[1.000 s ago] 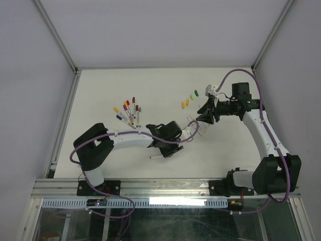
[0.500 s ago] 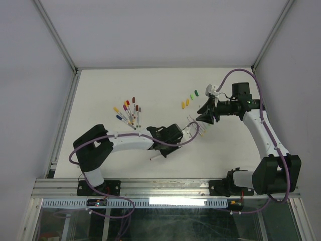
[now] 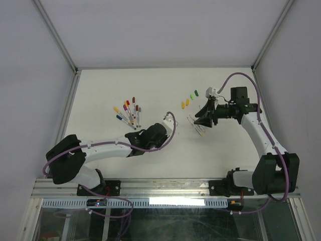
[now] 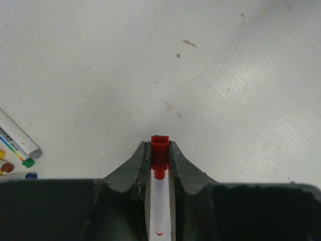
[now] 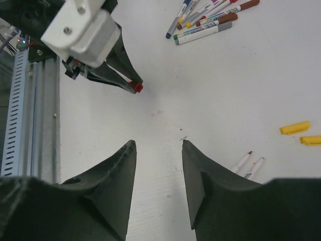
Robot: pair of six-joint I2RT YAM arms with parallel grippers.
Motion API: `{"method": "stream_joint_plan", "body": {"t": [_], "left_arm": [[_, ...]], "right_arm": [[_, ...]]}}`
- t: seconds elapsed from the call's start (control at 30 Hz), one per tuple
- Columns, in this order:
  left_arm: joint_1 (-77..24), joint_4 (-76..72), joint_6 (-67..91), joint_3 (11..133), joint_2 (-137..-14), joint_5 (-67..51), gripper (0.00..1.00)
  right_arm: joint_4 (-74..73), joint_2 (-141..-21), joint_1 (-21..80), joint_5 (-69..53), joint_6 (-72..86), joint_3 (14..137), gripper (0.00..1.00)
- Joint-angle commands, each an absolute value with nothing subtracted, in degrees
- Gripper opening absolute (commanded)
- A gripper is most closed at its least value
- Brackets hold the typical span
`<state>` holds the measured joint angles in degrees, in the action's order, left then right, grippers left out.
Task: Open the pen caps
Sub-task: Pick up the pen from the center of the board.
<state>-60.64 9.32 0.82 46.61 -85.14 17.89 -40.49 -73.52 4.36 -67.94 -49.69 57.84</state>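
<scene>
My left gripper (image 4: pixel 160 146) is shut on a white pen, whose red end (image 4: pixel 160 149) sticks out just past the fingertips. In the top view this gripper (image 3: pixel 161 134) hangs over the middle of the table. The right wrist view shows the same red end (image 5: pixel 137 87) facing my right gripper (image 5: pixel 158 143), which is open and holds nothing. In the top view the right gripper (image 3: pixel 198 119) hovers above a few uncapped pens (image 3: pixel 198 126). Loose pen caps lie behind it: orange-yellow ones (image 3: pixel 185 103) and green ones (image 3: pixel 194 94). Several capped pens (image 3: pixel 129 113) lie at the left.
Two yellow caps (image 5: pixel 295 128) and two bare pen tips (image 5: pixel 243 160) lie to the right of my right fingers. Pens (image 4: pixel 19 139) also show at the left edge of the left wrist view. White walls with metal rails (image 3: pixel 62 125) border the table.
The left gripper has shut on the red-ended pen that lay near the front, lifted it and drawn back to the left. The right arm has shifted only slightly.
</scene>
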Motion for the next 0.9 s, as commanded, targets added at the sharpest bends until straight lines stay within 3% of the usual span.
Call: {"method": "stream_joint_plan", "body": {"t": [0.0, 0.27, 0.53, 0.87], "left_arm": [[-58.7, -7.6, 9.1, 41.9, -79.1, 23.3, 0.00], [-56.0, -28.4, 24.3, 30.9, -74.0, 23.0, 0.00], [-54.4, -49.2, 38.2, 18.2, -71.1, 24.9, 0.00], [-54.4, -68.7, 49.5, 13.6, -79.3, 27.4, 0.00]], "right_arm": [[-31.1, -71.6, 4.3, -72.9, -41.8, 55.6, 0.44], [-11.9, -71.9, 9.8, -71.3, -25.8, 48.0, 0.45], [-5.0, -75.2, 16.1, -66.4, -20.4, 46.2, 0.47], [4.7, -76.7, 19.1, -64.6, -11.6, 43.2, 0.51]]}}
